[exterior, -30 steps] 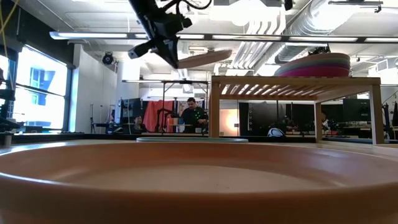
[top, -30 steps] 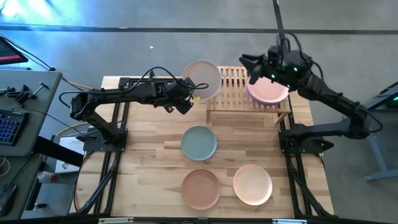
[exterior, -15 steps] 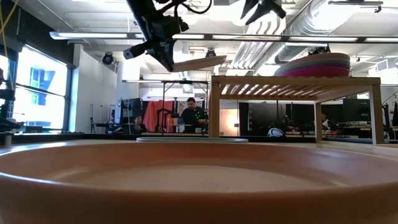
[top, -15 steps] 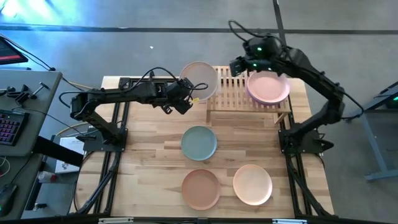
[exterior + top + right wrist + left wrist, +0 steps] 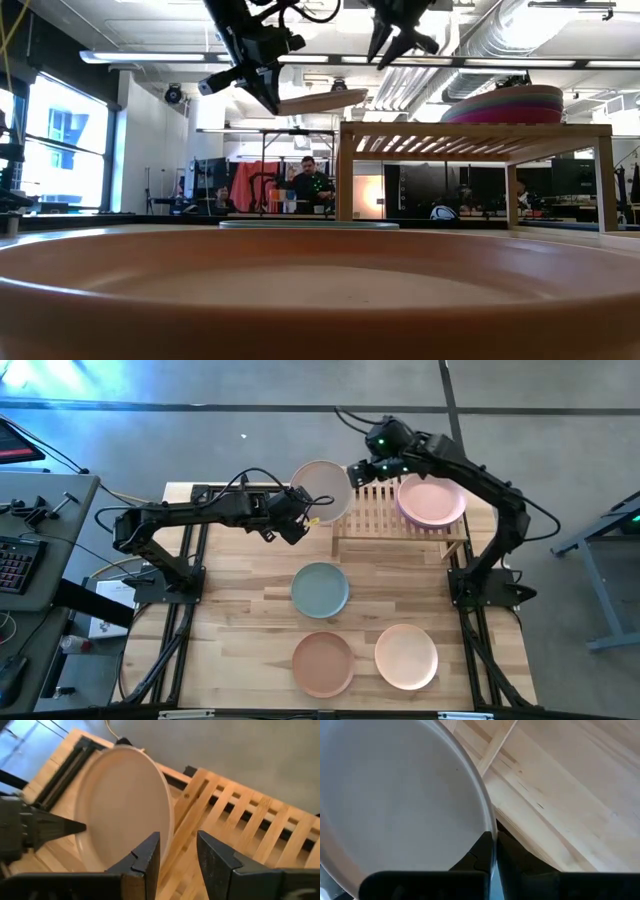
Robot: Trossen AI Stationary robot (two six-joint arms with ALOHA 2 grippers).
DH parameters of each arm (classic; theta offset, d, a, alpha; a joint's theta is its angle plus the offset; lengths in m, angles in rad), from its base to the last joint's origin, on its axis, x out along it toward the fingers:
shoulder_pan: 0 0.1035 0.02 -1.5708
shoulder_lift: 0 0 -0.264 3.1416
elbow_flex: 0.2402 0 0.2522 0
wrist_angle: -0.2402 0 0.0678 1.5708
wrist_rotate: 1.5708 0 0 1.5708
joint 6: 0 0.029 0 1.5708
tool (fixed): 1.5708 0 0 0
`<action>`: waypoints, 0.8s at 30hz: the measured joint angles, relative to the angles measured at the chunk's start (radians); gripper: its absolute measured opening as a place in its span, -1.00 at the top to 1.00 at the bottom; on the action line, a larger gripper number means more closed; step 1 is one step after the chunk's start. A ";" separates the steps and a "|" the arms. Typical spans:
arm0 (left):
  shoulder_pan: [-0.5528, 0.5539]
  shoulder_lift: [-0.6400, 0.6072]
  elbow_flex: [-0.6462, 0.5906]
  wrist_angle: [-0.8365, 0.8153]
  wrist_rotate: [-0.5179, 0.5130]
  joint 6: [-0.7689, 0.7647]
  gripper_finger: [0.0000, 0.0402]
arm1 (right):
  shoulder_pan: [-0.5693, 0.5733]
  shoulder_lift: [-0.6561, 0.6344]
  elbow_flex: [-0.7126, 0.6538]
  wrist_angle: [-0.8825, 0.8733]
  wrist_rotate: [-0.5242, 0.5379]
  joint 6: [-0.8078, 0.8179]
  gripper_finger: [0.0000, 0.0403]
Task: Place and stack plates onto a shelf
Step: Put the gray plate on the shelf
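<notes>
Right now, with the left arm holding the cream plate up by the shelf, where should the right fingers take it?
Take the round cream plate by its free rim on the shelf side, opposite the left gripper, which pinches the other edge. The open right gripper already faces that thin rim over the slatted wooden shelf.

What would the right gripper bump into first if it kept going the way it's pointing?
Probably the cream plate held by the left gripper: its rim sits just ahead of the open right gripper, though depth is uncertain.

A round matte cream plate hung tilted at upper centre, just left of the low light-wood slatted shelf. A pale pink-topped plate stack sat on the shelf's right. Grey-teal, terracotta and peach plates lay flat below.
</notes>
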 joint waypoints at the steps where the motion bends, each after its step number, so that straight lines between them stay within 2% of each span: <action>1: 0.000 0.000 0.000 0.000 0.000 0.000 0.98 | 0.000 0.007 0.000 -0.004 0.000 0.000 0.45; 8: 0.000 0.000 0.000 0.059 -0.012 0.001 0.98 | 0.001 0.044 0.000 -0.021 -0.031 0.010 0.45; 21: 0.000 -0.001 0.000 0.135 -0.045 0.059 0.98 | 0.001 0.046 0.000 -0.021 -0.026 0.011 0.46; 24: 0.000 -0.001 0.000 0.132 -0.045 0.065 0.98 | 0.001 0.046 0.000 -0.029 -0.025 0.011 0.51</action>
